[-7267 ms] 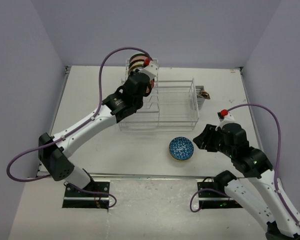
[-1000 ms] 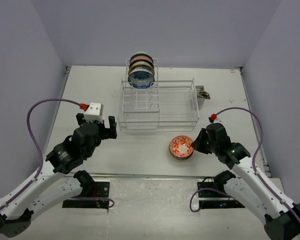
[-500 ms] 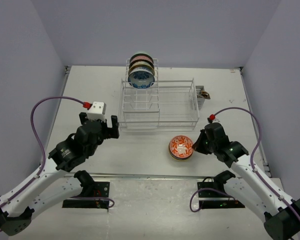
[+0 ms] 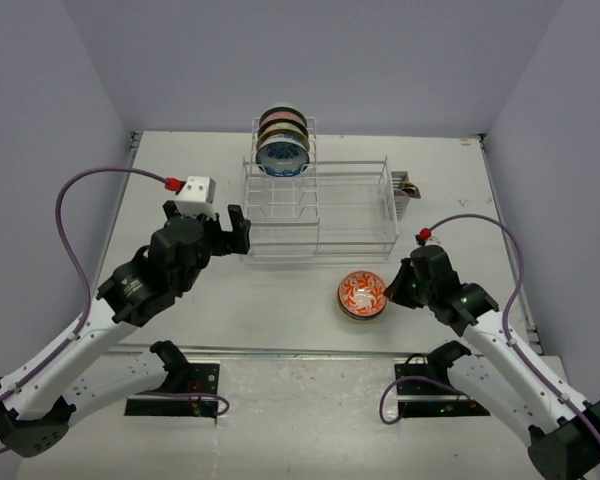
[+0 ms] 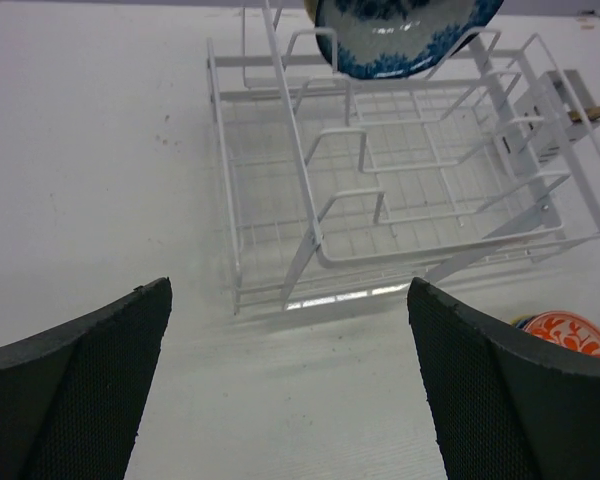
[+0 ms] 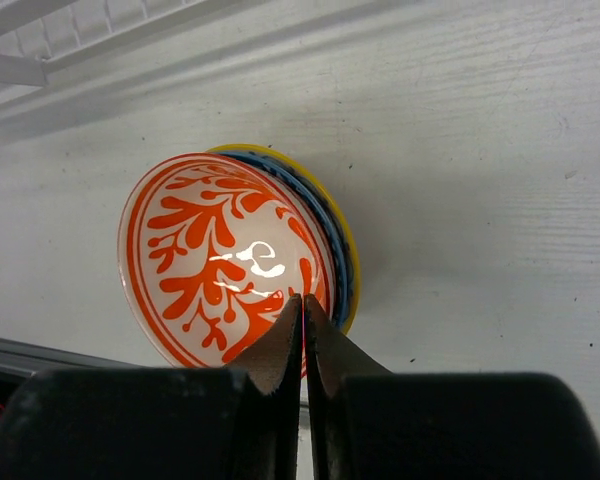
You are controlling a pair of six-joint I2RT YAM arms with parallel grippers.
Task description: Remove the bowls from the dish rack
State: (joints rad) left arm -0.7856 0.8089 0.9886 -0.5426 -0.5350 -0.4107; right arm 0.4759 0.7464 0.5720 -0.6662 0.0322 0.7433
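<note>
The dish rack (image 4: pixel 320 215) stands at the back of the table. Four bowls stand on edge in its raised left end, a blue-white one (image 4: pixel 282 158) in front. My left gripper (image 4: pixel 208 222) hovers open and empty just left of the rack's front corner; in its wrist view the rack (image 5: pixel 310 200) and the blue-white bowl (image 5: pixel 400 35) lie ahead of the gripper (image 5: pixel 288 300). A red-orange bowl (image 4: pixel 363 293) sits tilted on a blue bowl with a yellow rim (image 6: pixel 345 260). My right gripper (image 6: pixel 303 300) is pinched on the near rim of the red-orange bowl (image 6: pixel 220 250).
A small grey holder with a brown item (image 4: pixel 408 188) hangs on the rack's right end. A metal rail (image 4: pixel 300 351) runs along the table's near edge. Purple walls enclose the table on three sides.
My right gripper has closed onto the red-orange bowl's rim. My left arm has moved left and toward the front, away from the rack, over the last seven seconds. Seven seconds ago, only the blue bowl sat on the table.
</note>
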